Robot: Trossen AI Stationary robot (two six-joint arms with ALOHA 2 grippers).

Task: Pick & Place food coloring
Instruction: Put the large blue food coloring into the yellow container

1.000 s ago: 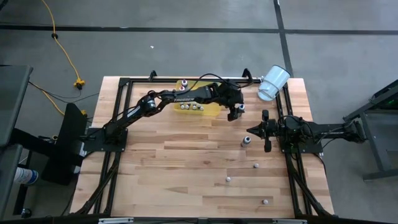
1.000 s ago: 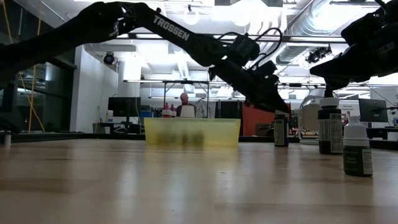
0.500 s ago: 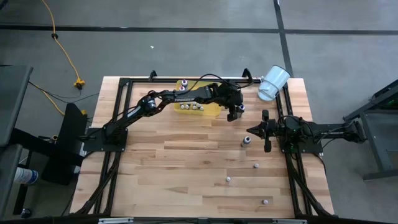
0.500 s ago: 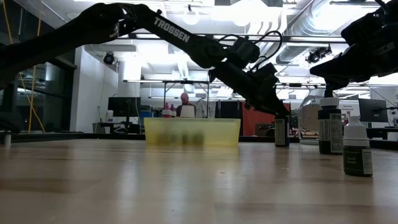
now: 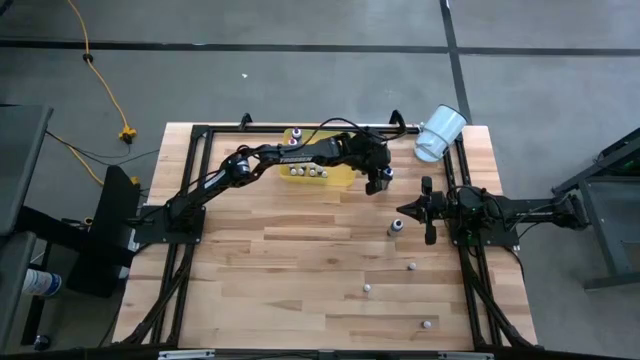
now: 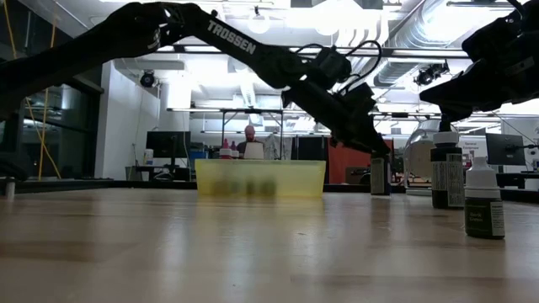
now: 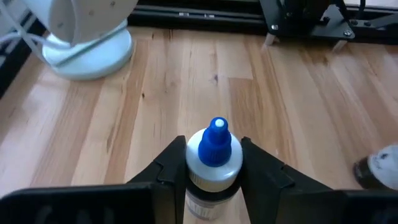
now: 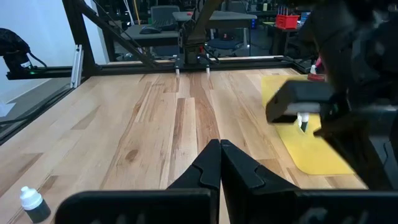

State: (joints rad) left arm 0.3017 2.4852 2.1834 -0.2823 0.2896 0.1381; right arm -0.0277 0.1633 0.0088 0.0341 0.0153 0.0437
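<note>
A small food coloring bottle with a white body and a blue cap stands upright on the wooden table, to the right of the yellow tray. My left gripper is shut on it; the low view shows the bottle under the slanting arm. The tray holds several more bottles. Other bottles stand loose on the table. My right gripper waits shut at the table's right side, touching nothing. My left gripper pinches the bottle's white shoulder and upper body, just below the blue cap, between its two fingers, one on each side. The fingers slant down at it from the table's left. The bottle stays upright; whether its base still touches the table cannot be seen.
A white cup stands upright at the far right corner, close beyond the held bottle. Another dark bottle stands near my left gripper. A black frame runs around the table's edges. Bare wood lies toward the near left.
My left gripper has closed its fingers onto the blue-capped bottle and has kept its place. The bottle stands where it stood.
</note>
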